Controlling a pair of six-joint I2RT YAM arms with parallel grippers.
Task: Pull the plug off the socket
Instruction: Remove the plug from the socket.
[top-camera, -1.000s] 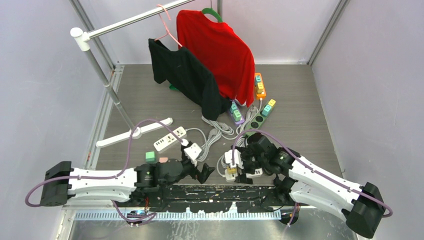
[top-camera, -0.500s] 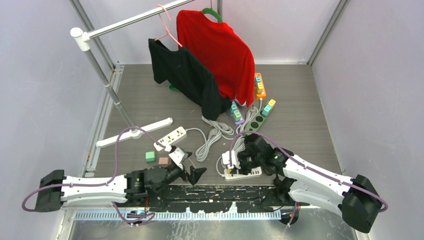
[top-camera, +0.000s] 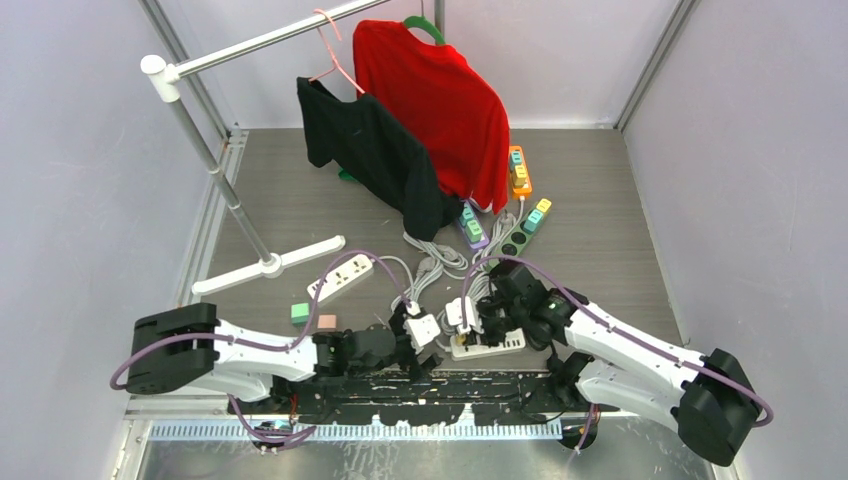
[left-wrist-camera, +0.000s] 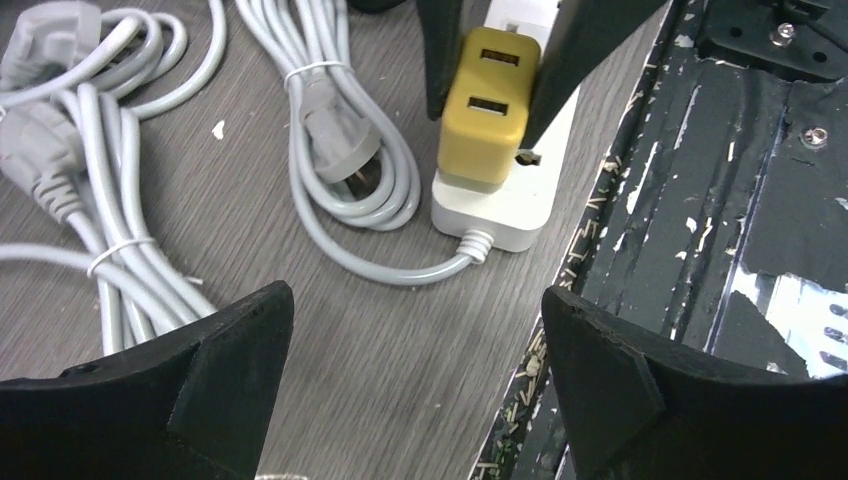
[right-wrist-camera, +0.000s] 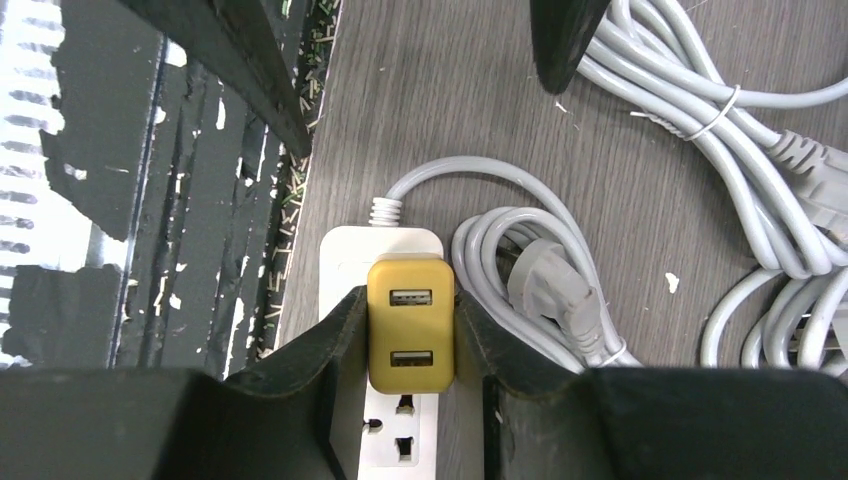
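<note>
Your right arm has its jaws clamped on the yellow plug, one on each of its long sides. The plug sits fully seated in the white power strip, in the last socket at the end where the strip's own cord comes out. The strip lies flat on the surface, close to the near edge, just in front of the two arm bases.

What matters for the pull is direction. The plug stands up out of the strip's face, so its pins point straight down into the surface, and the right wrist camera looks almost straight down on it. You will likely want to draw the jaws straight back along that line, away from the strip's face, not sideways along the strip's long axis.

Your left arm has its jaws wide apart, holding nothing. They sit just off the cord end of the strip and face the plug along the strip's length. Nothing is pressing the strip down, so it could rise with the plug. The left arm is the nearer one to pin it. A coiled grey cord lies right beside the strip.
</note>
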